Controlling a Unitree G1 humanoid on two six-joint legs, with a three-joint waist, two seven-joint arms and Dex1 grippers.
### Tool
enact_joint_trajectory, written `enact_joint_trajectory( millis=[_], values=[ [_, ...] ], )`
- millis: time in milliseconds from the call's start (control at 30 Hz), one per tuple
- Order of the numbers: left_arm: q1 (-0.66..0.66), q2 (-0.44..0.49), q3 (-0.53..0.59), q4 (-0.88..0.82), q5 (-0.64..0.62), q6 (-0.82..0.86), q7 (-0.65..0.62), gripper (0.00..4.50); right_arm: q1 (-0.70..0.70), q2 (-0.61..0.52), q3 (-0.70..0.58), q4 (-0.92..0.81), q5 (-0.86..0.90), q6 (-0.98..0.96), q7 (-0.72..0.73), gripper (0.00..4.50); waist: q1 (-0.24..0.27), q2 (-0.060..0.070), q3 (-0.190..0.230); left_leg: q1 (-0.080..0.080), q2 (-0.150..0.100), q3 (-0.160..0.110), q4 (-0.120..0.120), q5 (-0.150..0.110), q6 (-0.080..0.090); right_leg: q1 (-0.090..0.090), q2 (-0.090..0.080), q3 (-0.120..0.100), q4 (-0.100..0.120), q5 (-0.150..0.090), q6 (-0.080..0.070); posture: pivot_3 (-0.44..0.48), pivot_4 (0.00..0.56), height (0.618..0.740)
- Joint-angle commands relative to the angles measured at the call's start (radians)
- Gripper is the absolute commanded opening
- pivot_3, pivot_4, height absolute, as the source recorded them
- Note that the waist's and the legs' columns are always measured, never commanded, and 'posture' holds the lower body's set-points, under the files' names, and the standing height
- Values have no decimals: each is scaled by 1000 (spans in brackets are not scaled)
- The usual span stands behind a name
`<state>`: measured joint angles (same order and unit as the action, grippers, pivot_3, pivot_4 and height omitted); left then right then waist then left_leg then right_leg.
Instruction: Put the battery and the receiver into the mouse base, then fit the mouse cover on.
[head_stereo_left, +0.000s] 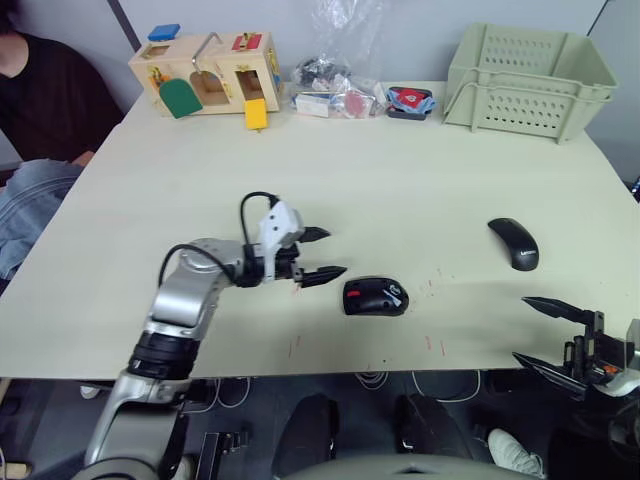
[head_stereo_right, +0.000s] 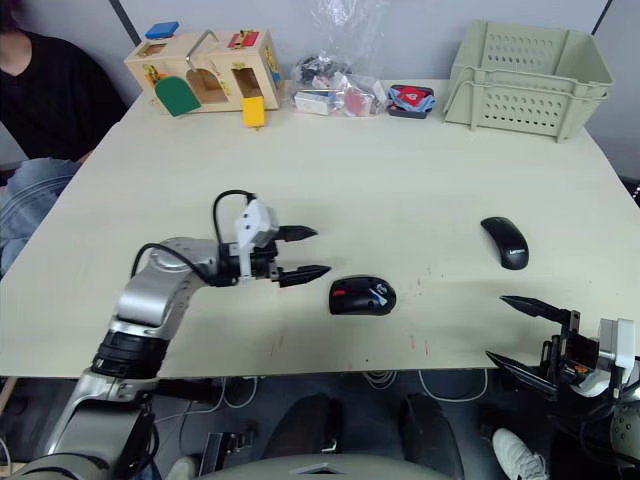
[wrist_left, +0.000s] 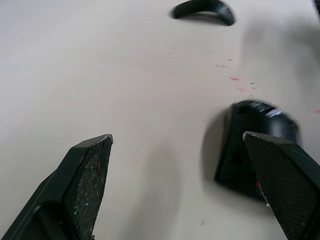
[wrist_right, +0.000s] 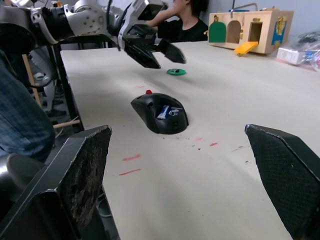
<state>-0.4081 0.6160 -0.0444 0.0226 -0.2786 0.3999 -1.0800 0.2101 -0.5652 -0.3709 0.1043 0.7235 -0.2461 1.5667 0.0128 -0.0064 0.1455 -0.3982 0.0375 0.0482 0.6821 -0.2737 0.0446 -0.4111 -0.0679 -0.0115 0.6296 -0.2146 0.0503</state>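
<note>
A pale table (head_stereo_left: 380, 180) holds the mouse base (head_stereo_left: 375, 297) near its front edge, the blue battery (wrist_right: 163, 112) inside it; the left gripper (head_stereo_left: 320, 255), fingers spread and empty, hovers just left of the base; the right gripper (head_stereo_left: 548, 335), also spread wide, hangs right of it off the front edge; the mouse cover (head_stereo_left: 513, 243) lies farther right of the base.

The mouse base (wrist_left: 255, 150) is blurred in the left wrist view and partly hidden behind one finger (wrist_left: 287, 185) of the left pincer; inside its open top a small blue piece (wrist_right: 164, 112) shows in the right wrist view, too small to tell if it is the battery; the receiver cannot be made out; the mouse cover (wrist_left: 204, 11) is cut by the upper edge of the left wrist view; the lettering on it reads "Lenovo"; the person (head_stereo_left: 40, 90) is cut by the picture's edge; the things in the clear bag (head_stereo_left: 335, 85) are too small to tell.
</note>
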Motion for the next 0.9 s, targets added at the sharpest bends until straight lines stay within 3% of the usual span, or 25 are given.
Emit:
enact_joint_trajectory(
  millis=[33,333,500,733,800,833,867,900],
  values=[
    [-22,29,73,75,-19,-84,-9,4465,-12,1,-16,6,5,-19,12,4500,2,0,0,0,0,0,0,0,0,0,0,0,0,0,0,0,150,740],
    [-150,75,98,399,4,-282,-117,4465,-29,9,-14,24,-6,-29,18,4500,2,-2,1,0,-1,1,0,0,0,0,0,0,0,0,0,0,150,740],
    [-292,102,73,675,37,-378,-237,4465,-26,19,-12,17,-10,-36,12,4500,2,-2,2,0,-1,5,0,0,0,0,0,0,1,0,0,0,150,740],
    [-429,102,67,990,111,-554,-310,4465,-33,32,-7,9,-16,-49,-3,4500,1,-5,3,0,0,6,0,0,0,0,0,0,1,2,4,0,150,740],
    [-461,98,70,1058,131,-589,-302,3966,-36,32,-5,10,-17,-52,-6,4500,1,-6,4,0,0,6,0,0,0,0,0,0,1,2,4,0,150,740],
    [-472,99,69,1085,145,-608,-293,3958,-38,33,-4,10,-18,-54,-8,4500,1,-7,4,0,0,6,0,0,0,0,0,0,1,3,4,0,150,740],
    [-481,99,66,1111,158,-624,-282,3351,-39,33,-3,10,-19,-54,-10,4500,1,-7,5,-1,0,6,0,0,0,0,0,0,1,3,4,0,150,740],
    [-487,99,65,1131,169,-637,-273,3116,-40,34,-2,10,-19,-56,-10,4500,1,-7,5,-1,0,6,0,0,0,0,0,0,2,3,4,0,150,740]
  ],
)
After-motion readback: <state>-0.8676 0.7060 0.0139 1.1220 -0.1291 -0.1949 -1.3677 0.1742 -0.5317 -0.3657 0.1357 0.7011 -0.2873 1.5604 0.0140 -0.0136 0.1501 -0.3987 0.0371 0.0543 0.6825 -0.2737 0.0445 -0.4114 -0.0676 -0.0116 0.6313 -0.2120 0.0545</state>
